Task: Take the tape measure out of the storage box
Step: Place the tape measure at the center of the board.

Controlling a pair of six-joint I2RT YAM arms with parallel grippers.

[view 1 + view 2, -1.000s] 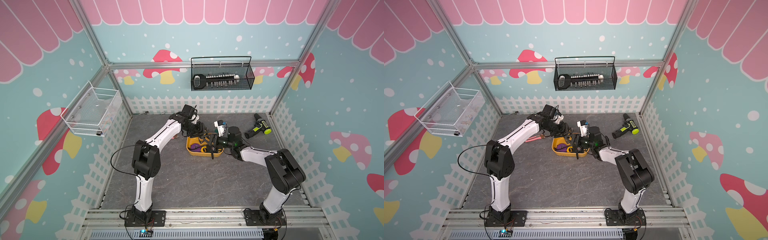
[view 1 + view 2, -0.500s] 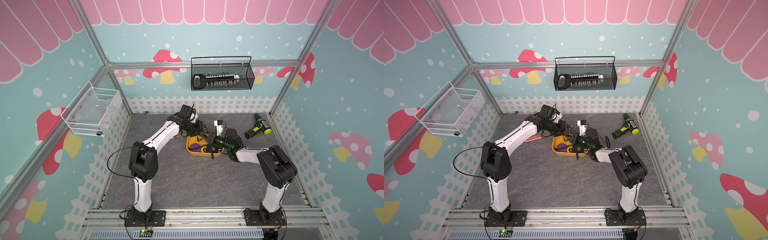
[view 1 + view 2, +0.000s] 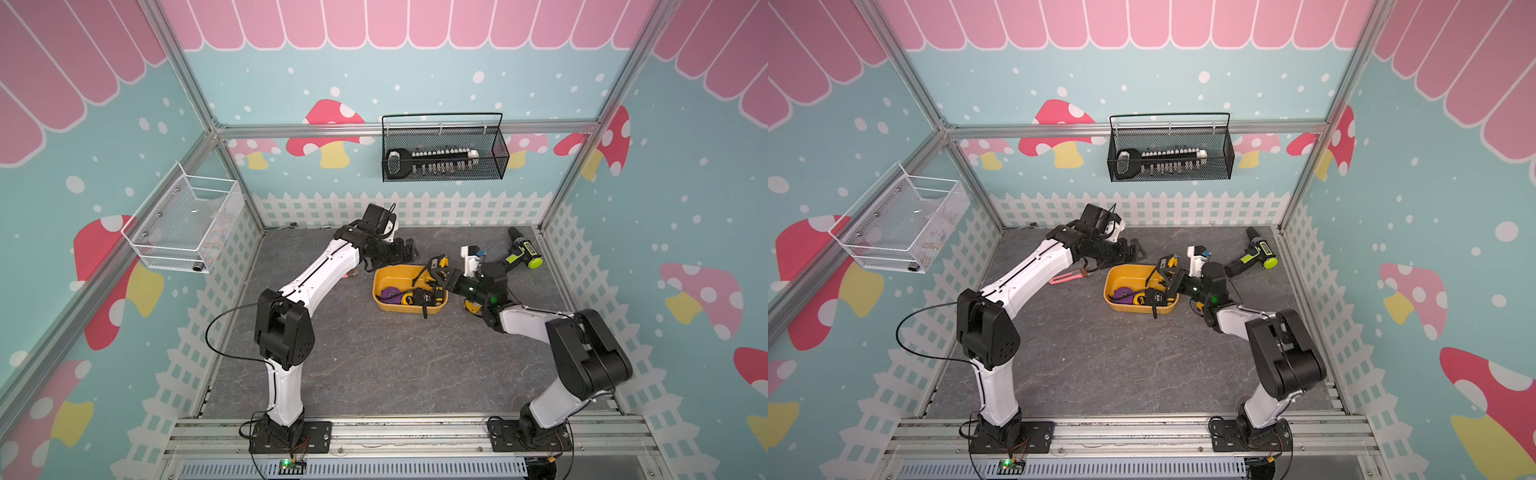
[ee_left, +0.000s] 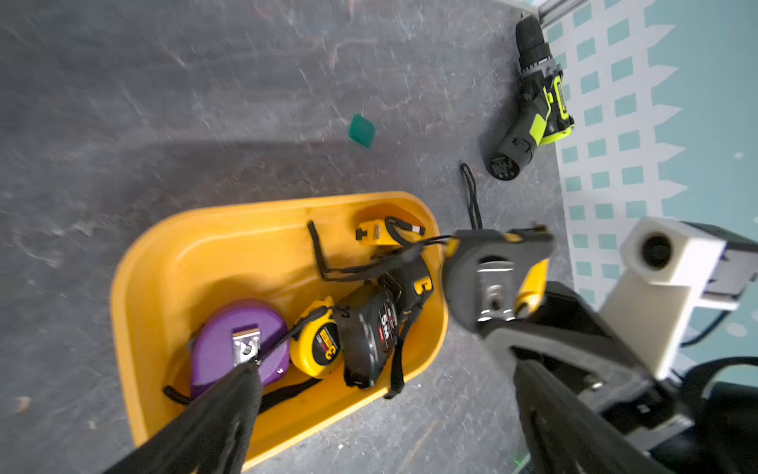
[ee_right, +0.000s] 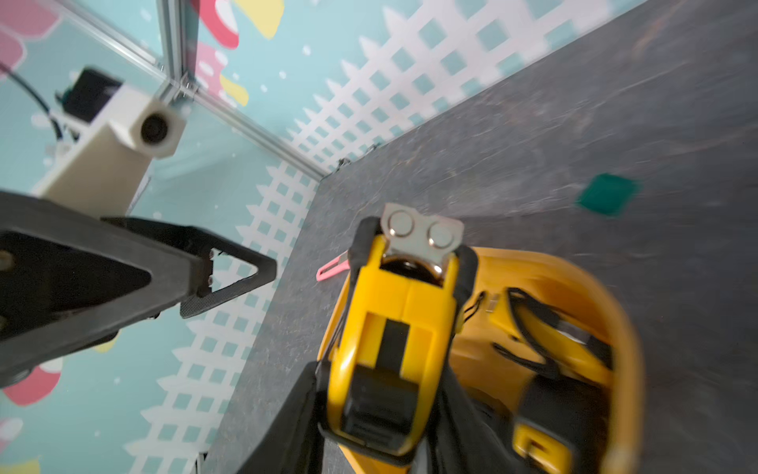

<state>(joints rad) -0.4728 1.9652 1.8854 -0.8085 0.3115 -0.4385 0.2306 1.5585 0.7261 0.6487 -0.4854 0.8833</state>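
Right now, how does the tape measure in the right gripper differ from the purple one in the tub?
Colour: the held tape measure is yellow and black; the purple tape measure is purple.
Place: the held tape measure is clamped in the right gripper, raised near the rim of the yellow tub; the purple tape measure lies flat on the tub's floor, ungripped.
Shared: each has a metal belt clip.

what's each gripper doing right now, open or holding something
left gripper: open, holding nothing
right gripper: shut on the yellow and black tape measure
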